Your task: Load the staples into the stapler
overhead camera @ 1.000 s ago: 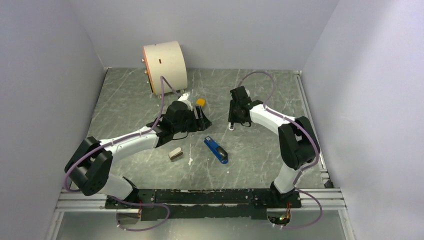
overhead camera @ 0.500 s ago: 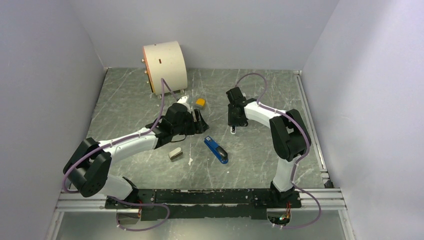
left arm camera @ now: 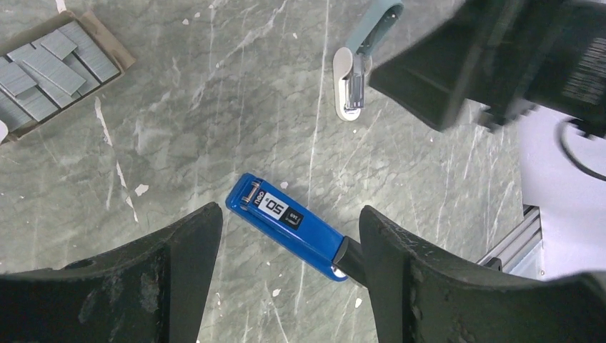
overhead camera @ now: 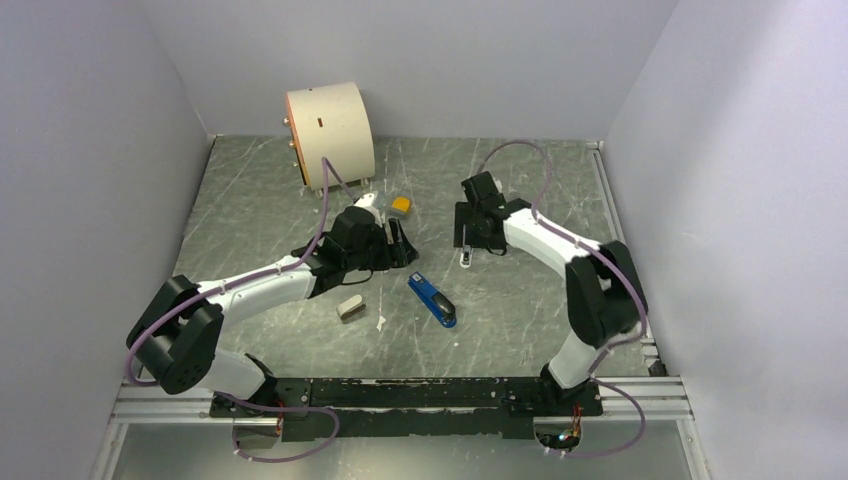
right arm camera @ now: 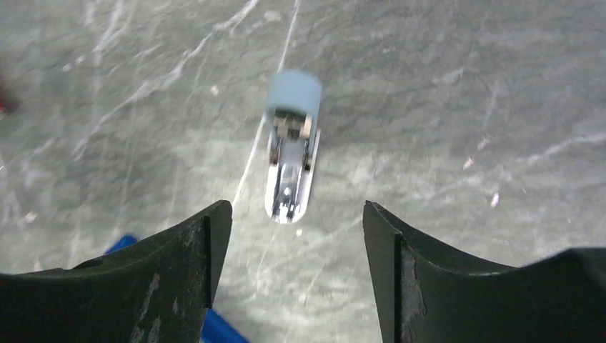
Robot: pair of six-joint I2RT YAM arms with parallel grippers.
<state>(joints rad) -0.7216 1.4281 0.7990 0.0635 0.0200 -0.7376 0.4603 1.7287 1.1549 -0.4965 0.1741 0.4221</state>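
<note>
Overhead first. I have the grey marbled counter (overhead camera: 260,200) in full. The slim blue stapler with the black end (overhead camera: 432,301) lies flat near the middle, at an angle, both halves together, nothing touching it. My left claw (overhead camera: 403,245) hangs near it on the far-left side. My right claw (overhead camera: 468,243) is further right, pointing down at a small pale-blue and white gadget (overhead camera: 465,258). A little beige-grey block (overhead camera: 350,307) sits left of the stapler, and a big cream drum (overhead camera: 328,135) rests at the back-left.

Left wrist now. The left claw (left arm camera: 289,218) is spread wide with nothing between its fingers (left arm camera: 179,271). The stapler (left arm camera: 286,225) lies on the counter below, framed in the gap, its black end running under the right-hand finger. In the top-left corner an open brown cardboard tray (left arm camera: 121,51) holds the staples (left arm camera: 53,64): flat silvery-grey ribbed strips, several lying loose inside, well apart from the stapler. The gadget (left arm camera: 351,86) shows near the top, with the right arm's black bulk just beside it.

Right wrist, a bit blurred. The right claw (right arm camera: 296,211) is also spread wide and grips nothing. The gadget (right arm camera: 289,164) lies on the counter beyond the fingertips, its shiny metal channel facing up and its rounded pale-blue end at the far side. A sliver of the stapler's blue (right arm camera: 227,330) peeks in at the bottom edge.
</note>
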